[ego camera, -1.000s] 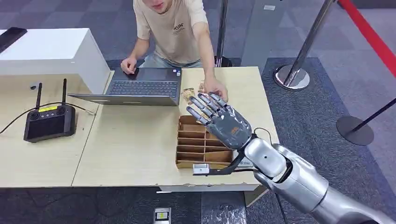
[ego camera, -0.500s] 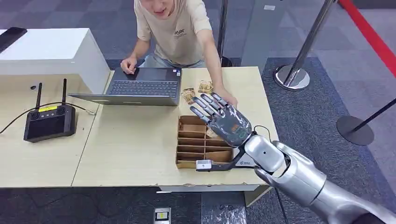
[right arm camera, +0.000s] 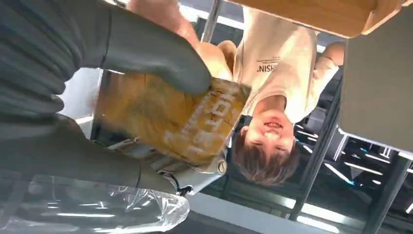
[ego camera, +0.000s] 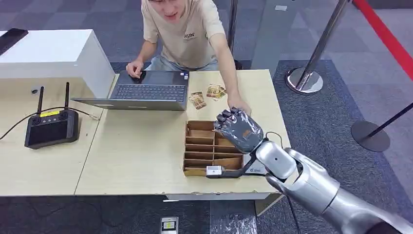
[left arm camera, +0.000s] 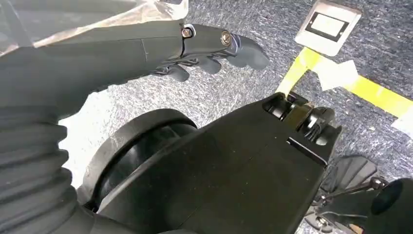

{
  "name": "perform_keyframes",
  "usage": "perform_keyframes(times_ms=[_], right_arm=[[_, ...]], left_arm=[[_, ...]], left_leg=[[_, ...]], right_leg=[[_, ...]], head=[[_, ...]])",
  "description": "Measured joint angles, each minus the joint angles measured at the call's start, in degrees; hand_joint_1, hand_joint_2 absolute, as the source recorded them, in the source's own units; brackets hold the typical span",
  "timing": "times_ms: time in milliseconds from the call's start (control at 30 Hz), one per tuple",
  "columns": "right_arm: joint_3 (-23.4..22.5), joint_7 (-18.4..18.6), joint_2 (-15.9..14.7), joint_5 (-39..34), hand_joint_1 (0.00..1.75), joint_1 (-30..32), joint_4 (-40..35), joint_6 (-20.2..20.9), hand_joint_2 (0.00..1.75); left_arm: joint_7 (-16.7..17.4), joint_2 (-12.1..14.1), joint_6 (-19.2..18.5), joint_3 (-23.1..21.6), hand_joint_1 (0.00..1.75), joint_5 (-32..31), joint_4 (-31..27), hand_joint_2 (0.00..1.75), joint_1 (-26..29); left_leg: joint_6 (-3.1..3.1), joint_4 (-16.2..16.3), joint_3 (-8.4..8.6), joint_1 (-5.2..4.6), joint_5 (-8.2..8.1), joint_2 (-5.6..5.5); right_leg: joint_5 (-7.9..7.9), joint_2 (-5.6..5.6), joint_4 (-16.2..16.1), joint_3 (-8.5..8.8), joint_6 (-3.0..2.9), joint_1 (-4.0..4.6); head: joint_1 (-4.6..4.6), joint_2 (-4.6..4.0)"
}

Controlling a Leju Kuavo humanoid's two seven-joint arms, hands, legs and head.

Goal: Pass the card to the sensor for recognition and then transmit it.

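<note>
My right hand (ego camera: 237, 130) hovers over the far end of the cardboard divider box (ego camera: 198, 150), fingers curled in. In the right wrist view its thumb (right arm camera: 151, 51) and fingers pinch a brown printed card (right arm camera: 178, 122). A person's hand (ego camera: 240, 104) is just beyond my right hand, close to its fingers. A small white sensor (ego camera: 213, 170) on a black arm sits at the table's near edge, below my wrist. Two more cards (ego camera: 197, 100) (ego camera: 215, 91) lie beside the laptop. My left hand (left arm camera: 209, 48) hangs over the carpet floor, fingers loosely extended and holding nothing.
An open laptop (ego camera: 146, 91) stands at the table's far side, with the person (ego camera: 182, 34) seated behind it. A black controller with antennas (ego camera: 51, 126) lies at the left, behind it a white box (ego camera: 53, 53). Stanchion bases (ego camera: 306, 80) (ego camera: 371, 136) stand on the right.
My right hand's fingers went from spread wide to curled around the card. The person's hand slid from the cards on the table to my right hand.
</note>
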Motion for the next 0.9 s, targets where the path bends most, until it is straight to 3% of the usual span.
perform_keyframes(times_ms=[733, 900], right_arm=[[0.5, -0.9, 0.6, -1.3, 1.75, 0.0, 1.3, 0.0, 1.75], [0.2, 0.1, 0.7, -4.4, 1.75, 0.3, 1.3, -2.8, 1.75]], left_arm=[[0.1, -0.1, -0.8, -0.9, 0.0, -1.7, 0.0, 1.75, -0.4], [-0.1, -0.1, -0.8, -0.9, 0.0, -1.8, 0.0, 1.75, -0.4]], left_leg=[[0.0, 0.0, 0.0, 0.0, 0.0, 0.0], [0.0, 0.0, 0.01, 0.0, 0.0, 0.0]], right_leg=[[0.0, 0.0, 0.0, 0.01, 0.0, 0.0], [0.0, 0.0, 0.0, 0.0, 0.0, 0.0]], head=[[0.0, 0.0], [0.0, 0.0]])
